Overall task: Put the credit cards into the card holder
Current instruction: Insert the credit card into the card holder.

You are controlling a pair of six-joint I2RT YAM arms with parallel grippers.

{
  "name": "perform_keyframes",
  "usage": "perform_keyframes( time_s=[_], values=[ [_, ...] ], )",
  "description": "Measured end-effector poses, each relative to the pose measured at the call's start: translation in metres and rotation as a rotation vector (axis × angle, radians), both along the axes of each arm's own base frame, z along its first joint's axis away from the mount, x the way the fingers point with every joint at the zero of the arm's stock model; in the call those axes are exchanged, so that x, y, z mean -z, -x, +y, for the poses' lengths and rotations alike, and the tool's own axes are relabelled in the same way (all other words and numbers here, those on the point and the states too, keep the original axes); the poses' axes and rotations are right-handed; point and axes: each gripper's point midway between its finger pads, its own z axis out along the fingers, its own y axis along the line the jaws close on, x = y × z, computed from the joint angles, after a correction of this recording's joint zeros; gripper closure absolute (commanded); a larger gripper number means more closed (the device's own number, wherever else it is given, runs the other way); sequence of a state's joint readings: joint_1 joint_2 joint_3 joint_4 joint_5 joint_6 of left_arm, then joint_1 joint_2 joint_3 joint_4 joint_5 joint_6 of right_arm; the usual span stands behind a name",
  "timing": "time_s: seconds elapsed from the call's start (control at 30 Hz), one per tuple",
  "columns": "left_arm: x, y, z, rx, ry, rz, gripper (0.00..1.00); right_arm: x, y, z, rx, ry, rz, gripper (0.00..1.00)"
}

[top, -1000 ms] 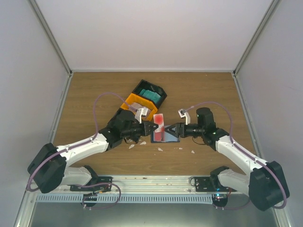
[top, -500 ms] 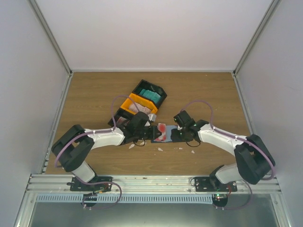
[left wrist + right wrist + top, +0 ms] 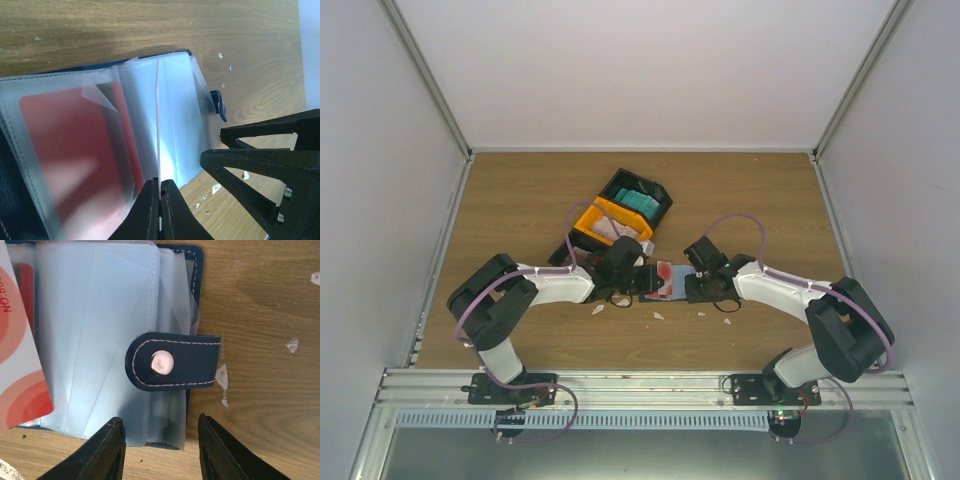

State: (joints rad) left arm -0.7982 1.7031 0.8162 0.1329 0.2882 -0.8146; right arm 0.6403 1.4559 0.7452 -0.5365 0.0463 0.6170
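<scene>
With the left claw (image 3: 160, 200) pinched tight on the thin credit card (image 3: 158, 125), right over the open card holder (image 3: 100, 315) on the tabletop (image 3: 260, 315), the open right claw (image 3: 160, 450) should press the holder flat so the card slides in straight.

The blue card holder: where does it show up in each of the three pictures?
Top external: the card holder sits just below the picture's centre, below the orange bin.
Left wrist: it fills the left and centre.
Right wrist: it fills the upper left.
Shared landmark: its navy snap tab, right of centre in the left wrist view and central in the right wrist view; too small to pick out from above.
</scene>
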Motion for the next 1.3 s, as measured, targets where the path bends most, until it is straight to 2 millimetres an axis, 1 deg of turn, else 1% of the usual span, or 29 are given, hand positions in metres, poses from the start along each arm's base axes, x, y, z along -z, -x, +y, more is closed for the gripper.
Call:
perform_keyframes(
  time_s=[0.17, 0.27, 0.43, 0.73, 0.93, 1.3],
  values=[
    [0.004, -0.002, -0.003, 0.0, 0.004, 0.007, 1.0, 0.005, 0.0, 0.0, 0.007, -0.005, -0.003, 0.64],
    [0.003, -0.004, -0.006, 0.002, 0.009, 0.007, 1.0, 0.008, 0.002, -0.001, 0.013, -0.004, 0.003, 0.7],
    [0.004, -0.006, -0.013, 0.007, 0.029, 0.023, 1.0, 0.01, 0.002, 0.0, 0.024, -0.014, 0.002, 0.77],
    [0.012, -0.004, -0.016, -0.008, 0.036, 0.075, 1.0, 0.009, -0.001, -0.001, 0.036, -0.031, -0.014, 0.86],
    [0.018, -0.002, -0.018, -0.005, 0.043, 0.107, 1.0, 0.01, -0.001, -0.002, 0.044, -0.054, -0.017, 0.88],
    [0.017, -0.004, -0.025, 0.005, 0.067, 0.109, 0.98, 0.01, -0.001, -0.003, 0.053, -0.072, -0.013, 0.91]
  ],
)
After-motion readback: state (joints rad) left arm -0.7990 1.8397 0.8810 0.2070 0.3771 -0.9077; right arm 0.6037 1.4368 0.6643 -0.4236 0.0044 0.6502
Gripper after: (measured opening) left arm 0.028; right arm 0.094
